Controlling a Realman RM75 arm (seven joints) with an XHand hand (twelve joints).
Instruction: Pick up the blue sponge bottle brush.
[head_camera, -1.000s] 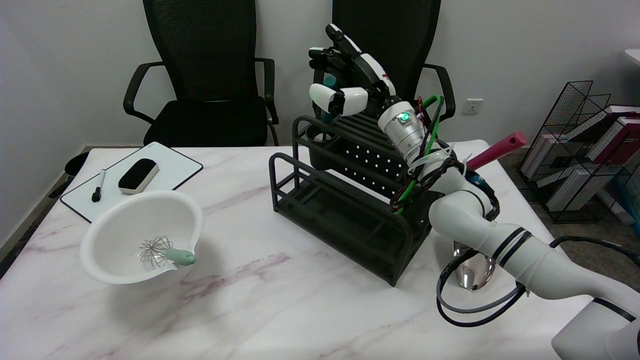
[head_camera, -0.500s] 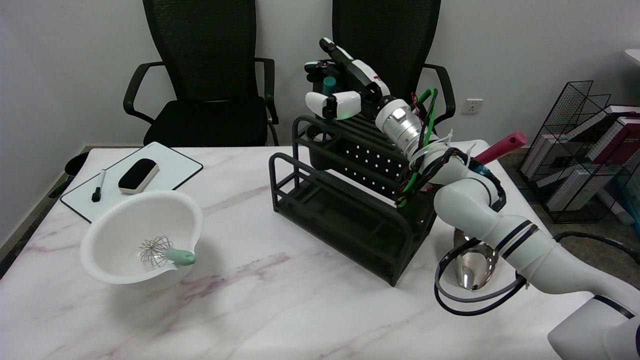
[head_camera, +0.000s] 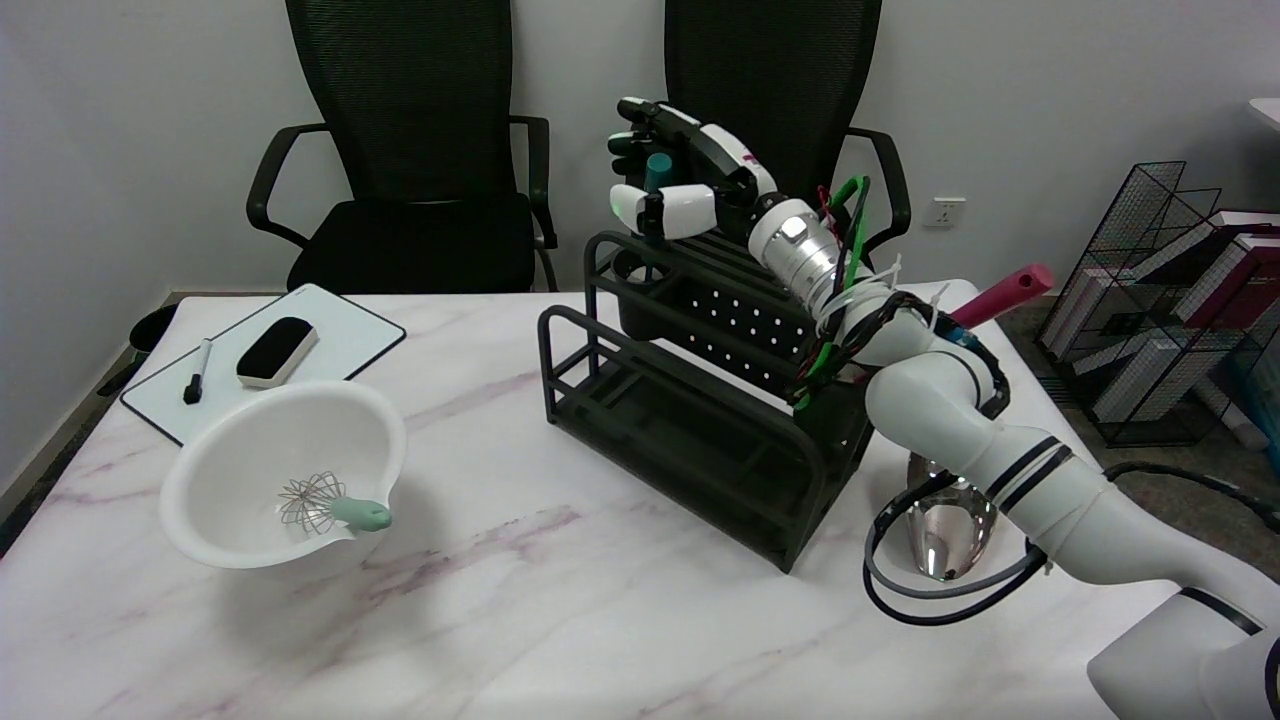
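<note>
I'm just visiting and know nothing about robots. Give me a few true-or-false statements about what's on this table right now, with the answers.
1. The right hand has its fingers around the teal brush handle. True.
2. The brush stands in the black rack. True.
3. The whisk lies on the whiteboard. False: it sits in the white bowl.
4. The marker lies inside the bowl. False: it lies on the whiteboard, beside the eraser.
</note>
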